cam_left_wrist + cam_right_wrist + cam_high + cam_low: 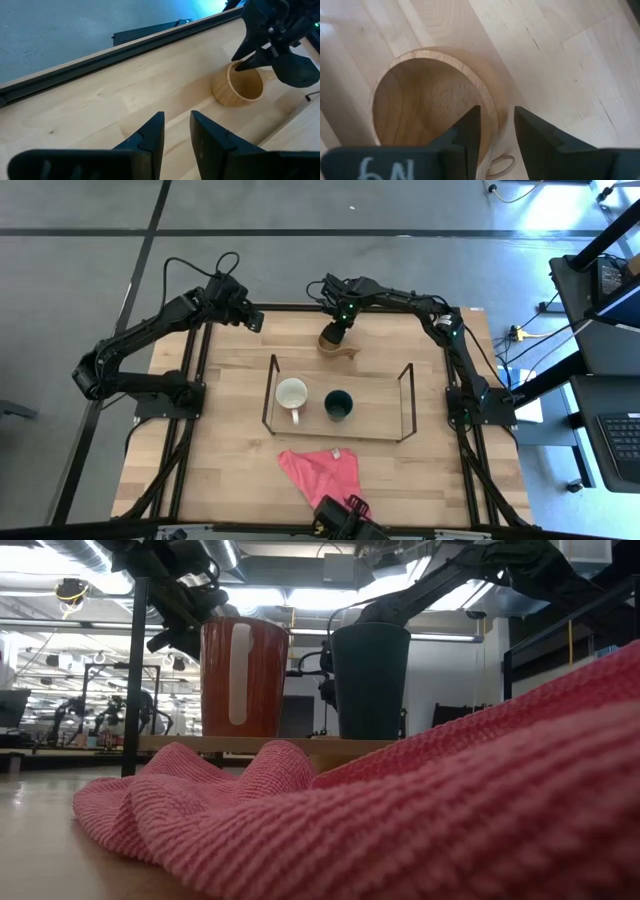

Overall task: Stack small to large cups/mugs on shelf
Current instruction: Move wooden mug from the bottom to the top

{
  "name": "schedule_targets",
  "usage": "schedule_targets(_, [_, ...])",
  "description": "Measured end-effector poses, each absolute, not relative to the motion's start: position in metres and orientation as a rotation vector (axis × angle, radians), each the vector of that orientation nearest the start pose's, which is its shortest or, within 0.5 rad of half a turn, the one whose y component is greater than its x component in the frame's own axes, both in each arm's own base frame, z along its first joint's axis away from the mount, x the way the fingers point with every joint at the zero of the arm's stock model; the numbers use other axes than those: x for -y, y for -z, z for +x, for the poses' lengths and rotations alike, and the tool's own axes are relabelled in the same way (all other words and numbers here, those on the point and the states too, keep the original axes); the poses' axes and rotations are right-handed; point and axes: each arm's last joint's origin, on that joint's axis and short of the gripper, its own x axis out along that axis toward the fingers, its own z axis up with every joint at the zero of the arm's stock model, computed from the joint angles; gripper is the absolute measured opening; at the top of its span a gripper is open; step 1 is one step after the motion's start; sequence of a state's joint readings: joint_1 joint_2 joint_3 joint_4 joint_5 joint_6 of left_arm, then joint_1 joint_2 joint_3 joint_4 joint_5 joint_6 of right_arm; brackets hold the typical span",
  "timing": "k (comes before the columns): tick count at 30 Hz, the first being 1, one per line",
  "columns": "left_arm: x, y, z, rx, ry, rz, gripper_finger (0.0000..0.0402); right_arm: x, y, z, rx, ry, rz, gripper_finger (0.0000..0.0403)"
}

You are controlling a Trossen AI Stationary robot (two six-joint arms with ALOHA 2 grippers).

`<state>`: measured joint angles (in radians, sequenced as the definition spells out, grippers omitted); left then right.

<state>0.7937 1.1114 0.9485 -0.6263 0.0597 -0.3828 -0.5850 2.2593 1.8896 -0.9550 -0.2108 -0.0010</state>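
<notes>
High: three cups. Mug (292,394) and green cup (338,404) on shelf (406,402); wooden cup (332,340) behind it, one cloth (320,472) near.
Right wrist: right gripper (497,131) fingers straddle the wooden cup's wall.
Left wrist: left gripper (177,134) parted, empty, far left.

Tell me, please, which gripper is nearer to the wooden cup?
The right. The right gripper straddles the wooden cup's rim, one finger inside and one outside. The left gripper hangs apart from it, over bare table near the far edge.
</notes>
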Motion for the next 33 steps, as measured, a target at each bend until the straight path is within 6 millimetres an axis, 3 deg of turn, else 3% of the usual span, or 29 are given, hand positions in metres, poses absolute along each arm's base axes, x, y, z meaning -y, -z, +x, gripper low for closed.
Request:
schedule_targets(10, [-0.1574,-0.2910,0.1573,-0.599,-0.835,-0.683,0.0086,0.2484,-0.1811,0.3862,-1.243,0.348,0.570,0.0112])
schedule_targets(20, [-0.1574,-0.2910,0.1573,-0.599,-0.835,-0.683,0.0086,0.2479,-0.1809,0.3852,-1.243,0.407,0.649,0.0024])
schedule_targets(28, [-0.1574,-0.2910,0.1573,-0.599,-0.835,-0.683,0.0086,0.2474,-0.1806,0.3839,-1.243,0.471,0.734,0.0041])
schedule_targets(33, [-0.1574,-0.2910,0.1573,-0.599,-0.835,-0.683,0.0086,0.2460,-0.1796,0.3801,-1.283,0.542,0.762,0.0029])
